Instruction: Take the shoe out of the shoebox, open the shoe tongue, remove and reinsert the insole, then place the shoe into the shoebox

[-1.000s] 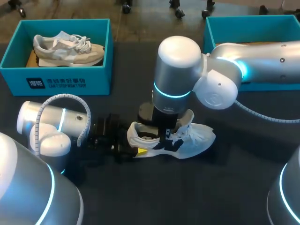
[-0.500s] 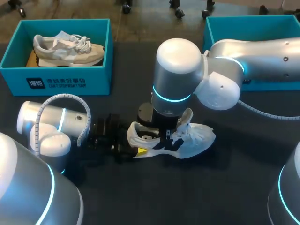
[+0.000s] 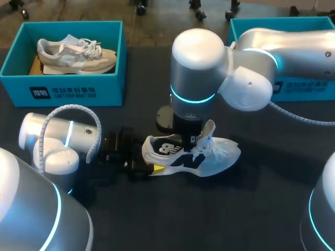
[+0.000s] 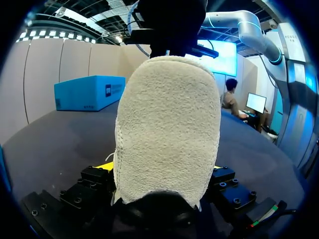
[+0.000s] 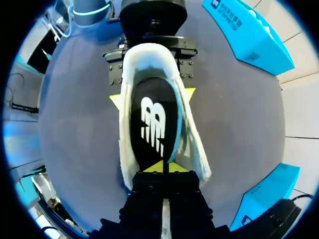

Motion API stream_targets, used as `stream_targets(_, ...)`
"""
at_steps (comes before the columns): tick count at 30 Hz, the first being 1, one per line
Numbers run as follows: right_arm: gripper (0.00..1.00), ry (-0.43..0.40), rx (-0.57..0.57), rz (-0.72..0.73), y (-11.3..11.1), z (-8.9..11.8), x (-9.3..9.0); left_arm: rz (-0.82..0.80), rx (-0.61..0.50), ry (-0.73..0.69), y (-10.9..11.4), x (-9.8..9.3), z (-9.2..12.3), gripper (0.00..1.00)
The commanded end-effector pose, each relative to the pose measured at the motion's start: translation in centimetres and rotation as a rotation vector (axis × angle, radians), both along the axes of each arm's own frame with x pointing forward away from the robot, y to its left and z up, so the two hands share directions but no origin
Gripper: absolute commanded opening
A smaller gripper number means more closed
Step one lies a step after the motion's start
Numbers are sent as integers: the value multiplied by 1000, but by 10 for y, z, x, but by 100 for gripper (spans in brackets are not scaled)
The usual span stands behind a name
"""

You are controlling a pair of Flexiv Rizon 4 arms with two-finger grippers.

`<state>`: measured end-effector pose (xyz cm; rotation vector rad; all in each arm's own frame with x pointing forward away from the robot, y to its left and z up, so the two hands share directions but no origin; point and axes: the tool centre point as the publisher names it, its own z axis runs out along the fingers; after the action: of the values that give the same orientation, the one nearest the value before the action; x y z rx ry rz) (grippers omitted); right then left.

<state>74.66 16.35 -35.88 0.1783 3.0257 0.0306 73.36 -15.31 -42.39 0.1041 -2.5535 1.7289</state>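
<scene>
Right claw (image 5: 163, 167) has its yellow tips pinched together on the black foam insole (image 5: 149, 124) with the white logo. The insole's heel part lies bared over the opening of the white mesh running shoe (image 3: 220, 154), directly under that claw. Left claw (image 4: 161, 168) is clamped on the shoe's heel, one tip on each side, holding it sole-down on the dark table (image 3: 272, 209) just ahead of its fingers. By my reading, the insole removal is underway and not finished.

On handling, the insole looks thin, light and floppy. It should bend rather than lift as one piece, so a pinch on its edge and a long peel would suit it. The shoe looks soft around the fuzzy heel collar and stiffer down at the sole. The heel is the firm place to grip, and that is where the left claw has it.

Now the blind spots. The insole's forward end, past the right claw's tips, is out of sight. The tongue and laces show only partly beside that claw. The teal cardboard shoebox (image 3: 272, 21) beyond the right claw is mostly covered by the arm, so its inside is hidden
</scene>
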Motion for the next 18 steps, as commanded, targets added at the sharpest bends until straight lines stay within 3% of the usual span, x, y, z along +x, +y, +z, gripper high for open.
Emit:
stream_targets(1,0,9,-19,0,-3,11,3,-2,4,2,-2,1,-3,0)
stream_targets(18,0,28,-27,28,-11,36,11,-2,4,2,-2,1,-3,0)
